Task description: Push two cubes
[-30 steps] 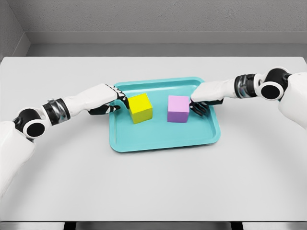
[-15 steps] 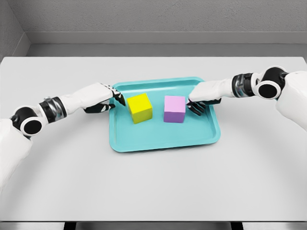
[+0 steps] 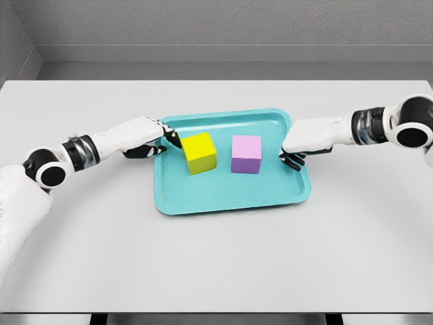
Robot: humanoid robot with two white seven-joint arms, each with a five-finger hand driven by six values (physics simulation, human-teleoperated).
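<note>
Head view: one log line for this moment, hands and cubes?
left hand: at yellow cube | right hand: apart from purple cube | cubes: gap between, both on teal tray

We are looking at two arms cased in smooth white shells. Behind each hand, a dark banded wrist ring is showing, with grey and black segments. Farther back, each arm is carrying a round black joint with a black centre disc ringed in white. The left hand (image 3: pixel 152 139) is wearing a white back plate over black fingers (image 3: pixel 172 139); the right hand (image 3: pixel 298 145) is showing the same.
</note>
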